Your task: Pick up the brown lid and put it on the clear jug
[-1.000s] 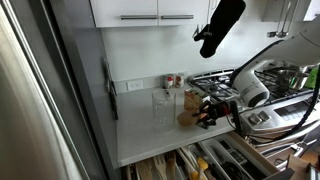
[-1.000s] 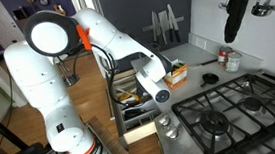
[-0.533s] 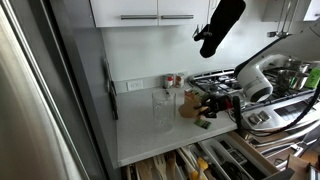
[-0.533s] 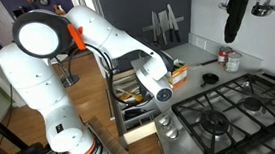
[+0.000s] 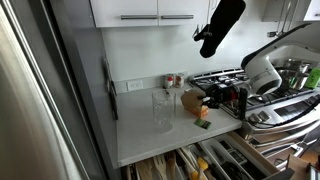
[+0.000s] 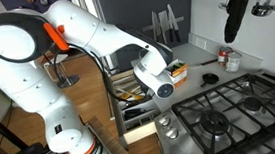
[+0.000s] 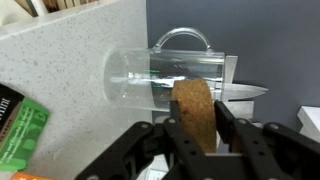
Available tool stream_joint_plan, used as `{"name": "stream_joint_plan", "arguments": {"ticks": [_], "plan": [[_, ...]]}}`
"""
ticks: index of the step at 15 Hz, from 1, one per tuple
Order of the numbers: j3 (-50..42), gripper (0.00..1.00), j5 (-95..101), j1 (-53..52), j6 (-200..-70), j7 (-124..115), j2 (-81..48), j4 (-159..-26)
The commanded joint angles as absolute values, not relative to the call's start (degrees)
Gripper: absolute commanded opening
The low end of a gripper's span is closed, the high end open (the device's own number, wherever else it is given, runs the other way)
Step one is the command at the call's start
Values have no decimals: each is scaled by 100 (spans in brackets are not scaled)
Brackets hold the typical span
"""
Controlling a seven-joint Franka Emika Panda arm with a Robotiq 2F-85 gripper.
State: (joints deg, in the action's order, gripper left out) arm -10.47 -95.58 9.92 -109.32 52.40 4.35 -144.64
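Note:
The brown lid (image 7: 195, 108), a round cork-like disc, is held edge-on between my gripper's (image 7: 197, 128) two black fingers, clear of the white counter. Just beyond it in the wrist view is the clear jug (image 7: 150, 75), empty, with a looped handle. In an exterior view the jug (image 5: 162, 108) stands upright on the counter (image 5: 140, 135). The lid (image 5: 191, 102) hangs to its right at about the height of its upper half, a short gap away, with the gripper (image 5: 204, 101) shut on it. The arm's wrist (image 6: 159, 86) hides lid and jug from the opposite side.
A green packet (image 5: 202, 122) lies on the counter under the gripper and shows as (image 7: 20, 125) at the wrist view's left. Small red-capped jars (image 5: 172, 80) stand by the back wall. An orange carton (image 6: 177, 73) sits near the gas stove (image 6: 231, 109). An open drawer juts out below the counter.
The gripper has risen from near the counter with the lid held in it, ending level with the jug's upper half. The jug has not moved.

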Motion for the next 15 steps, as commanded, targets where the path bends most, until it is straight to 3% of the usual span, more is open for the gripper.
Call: {"name": "stream_joint_plan", "arguments": {"ticks": [1, 8, 15], "plan": [[-1114, 13, -9372, 1126, -10580, 5435, 841, -14645], [-1034, 13, -9148, 1123, -9953, 5260, 1073, -14375], [-613, 13, -8632, 876, -10143, 4627, 916, -13637]]}}
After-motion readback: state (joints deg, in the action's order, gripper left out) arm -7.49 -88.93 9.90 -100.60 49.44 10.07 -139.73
